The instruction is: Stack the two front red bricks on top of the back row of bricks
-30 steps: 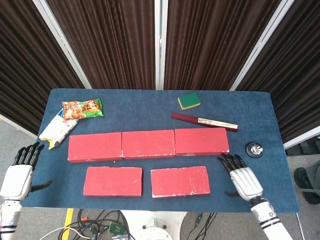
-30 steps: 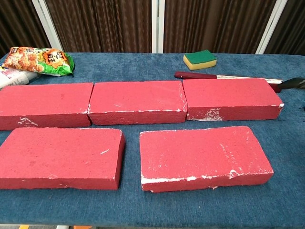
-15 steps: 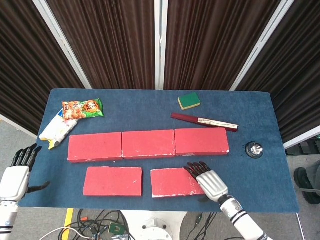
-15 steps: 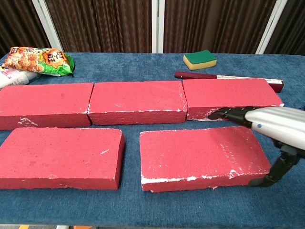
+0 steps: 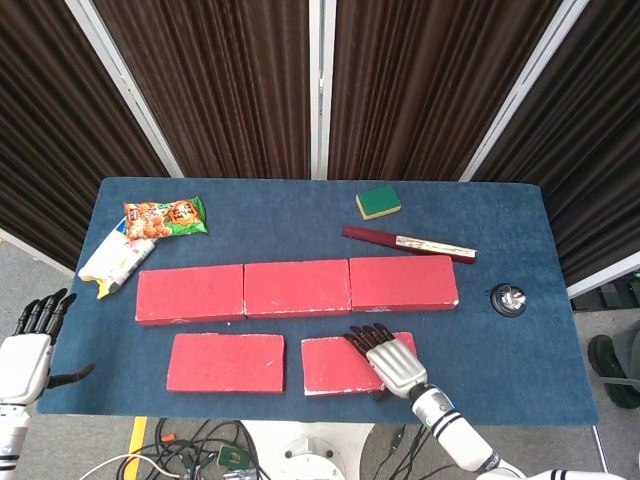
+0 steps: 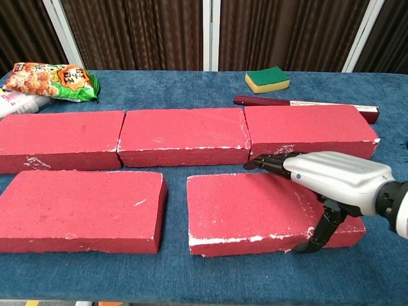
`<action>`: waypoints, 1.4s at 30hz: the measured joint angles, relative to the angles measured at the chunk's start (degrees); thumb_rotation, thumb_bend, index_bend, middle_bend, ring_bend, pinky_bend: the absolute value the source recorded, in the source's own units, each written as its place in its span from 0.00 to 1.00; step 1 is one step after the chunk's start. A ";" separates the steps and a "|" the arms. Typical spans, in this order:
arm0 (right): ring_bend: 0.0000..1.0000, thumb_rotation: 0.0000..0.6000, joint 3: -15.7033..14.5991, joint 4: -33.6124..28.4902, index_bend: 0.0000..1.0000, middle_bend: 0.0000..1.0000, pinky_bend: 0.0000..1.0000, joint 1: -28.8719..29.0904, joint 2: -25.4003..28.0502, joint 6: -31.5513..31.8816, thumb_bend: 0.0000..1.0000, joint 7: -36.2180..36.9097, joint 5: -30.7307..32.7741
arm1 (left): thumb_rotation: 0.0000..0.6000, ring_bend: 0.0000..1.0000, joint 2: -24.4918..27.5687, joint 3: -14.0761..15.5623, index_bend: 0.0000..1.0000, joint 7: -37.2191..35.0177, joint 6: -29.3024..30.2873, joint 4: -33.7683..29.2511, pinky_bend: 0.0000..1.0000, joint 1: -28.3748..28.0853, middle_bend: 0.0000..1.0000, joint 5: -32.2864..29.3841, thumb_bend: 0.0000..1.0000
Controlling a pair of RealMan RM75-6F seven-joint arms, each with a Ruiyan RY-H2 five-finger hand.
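Two red bricks lie in front: the left one (image 5: 226, 362) (image 6: 80, 207) and the right one (image 5: 335, 365) (image 6: 248, 204). Behind them three red bricks form a row, left (image 5: 190, 294), middle (image 5: 297, 287) and right (image 5: 403, 283). My right hand (image 5: 385, 358) (image 6: 325, 178) lies over the right part of the front right brick, fingers stretched toward its far edge, thumb hanging down by its front face; I see no firm grip. My left hand (image 5: 25, 345) hangs off the table's left edge, fingers apart, holding nothing.
On the blue table (image 5: 520, 370) sit a snack bag (image 5: 165, 217) and a white packet (image 5: 115, 262) at back left, a green-yellow sponge (image 5: 378, 202), a dark red stick (image 5: 408, 243) behind the right back brick, and a small metal piece (image 5: 508, 299) at right.
My right hand has moved left from the table's right side onto the front right brick. My left hand has drifted slightly down and left.
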 measured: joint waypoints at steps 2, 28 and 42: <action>0.00 1.00 -0.03 0.41 0.00 0.00 0.00 0.76 -0.71 -0.09 0.00 -0.68 1.54 | 1.00 0.00 0.02 0.05 0.04 -0.16 -0.04 0.05 0.00 0.00 0.00 0.06 0.00; 0.00 1.00 -0.61 4.92 0.00 0.00 0.00 5.87 -3.24 -0.83 0.00 3.96 6.14 | 1.00 0.00 0.33 0.03 0.04 -0.51 -0.21 0.40 0.00 0.06 0.00 -0.10 0.00; 0.14 1.00 -1.65 5.85 0.00 0.19 0.07 5.32 -3.47 2.49 0.01 6.70 2.27 | 1.00 0.00 0.44 0.06 0.04 -0.37 -0.23 0.18 0.00 0.07 0.00 -0.05 0.00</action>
